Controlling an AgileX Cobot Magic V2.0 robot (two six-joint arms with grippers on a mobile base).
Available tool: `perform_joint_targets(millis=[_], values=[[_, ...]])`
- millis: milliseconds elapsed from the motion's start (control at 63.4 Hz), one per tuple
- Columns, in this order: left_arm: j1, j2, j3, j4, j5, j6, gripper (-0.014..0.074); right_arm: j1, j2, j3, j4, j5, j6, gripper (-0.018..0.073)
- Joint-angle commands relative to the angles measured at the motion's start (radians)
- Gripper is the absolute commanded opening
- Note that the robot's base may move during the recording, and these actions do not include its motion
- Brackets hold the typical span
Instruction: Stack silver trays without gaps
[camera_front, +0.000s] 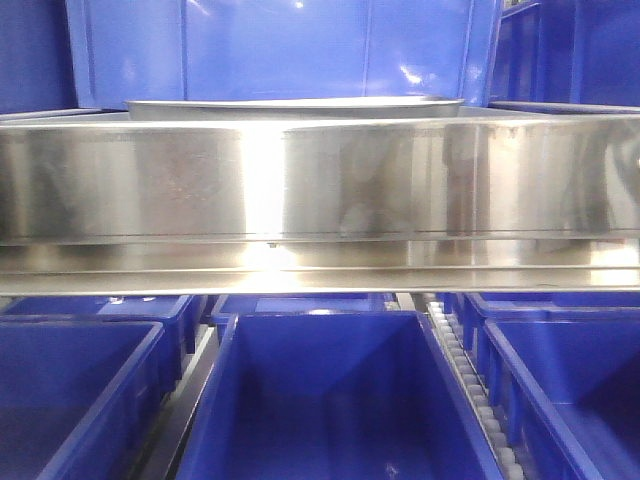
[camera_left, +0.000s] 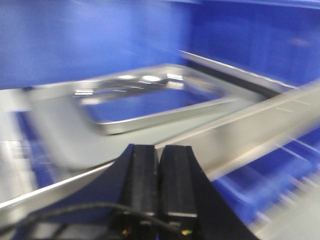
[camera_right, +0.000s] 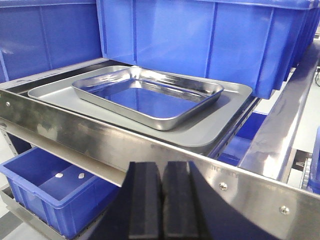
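Observation:
A shiny silver tray (camera_right: 150, 97) sits inside a larger, flatter grey tray (camera_right: 220, 112) on the steel shelf. Both show blurred in the left wrist view, the shiny tray (camera_left: 150, 100) on the grey one (camera_left: 65, 135). In the front view only a thin edge of the trays (camera_front: 295, 106) shows above the shelf rail. My left gripper (camera_left: 159, 150) is shut and empty, in front of the rail and short of the trays. My right gripper (camera_right: 161, 167) is shut and empty, below and in front of the rail.
A long mirror-like steel shelf rail (camera_front: 320, 180) spans the view in front of the trays. Large blue bins (camera_right: 200, 40) stand behind the trays. More blue bins (camera_front: 330, 400) sit on the level below; one (camera_right: 50, 185) holds small white bits.

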Motion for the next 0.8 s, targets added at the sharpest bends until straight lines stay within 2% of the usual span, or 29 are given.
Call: perform_joint_targets(millis=[0, 221, 378, 504, 552, 788], values=[[0.093, -0.076, 0.044, -0.014, -0.117, 0.012, -0.0048, 0.000, 0.009, -0.028, -0.023, -0.090, -0.008, 0.0051], [0.328, -0.331, 0.252, -0.024, -0.174, 0.012, -0.0048, 0.000, 0.009, -0.028, -0.023, -0.090, -0.008, 0.0051], [0.447, -0.369, 0.391, -0.026, -0.338, 0.012, -0.0048, 0.000, 0.009, -0.028, -0.023, -0.090, -0.008, 0.0051], [0.506, -0.369, 0.490, -0.026, -0.492, 0.012, -0.0048, 0.000, 0.009, -0.028, -0.023, -0.090, -0.008, 0.0051], [0.522, -0.372, 0.485, -0.026, -0.456, 0.012, -0.0048, 0.000, 0.009, -0.028, -0.023, -0.090, -0.008, 0.0051], [0.530, -0.372, 0.487, -0.026, -0.446, 0.012, -0.0048, 0.000, 0.009, -0.028, -0.023, -0.090, -0.008, 0.0051]])
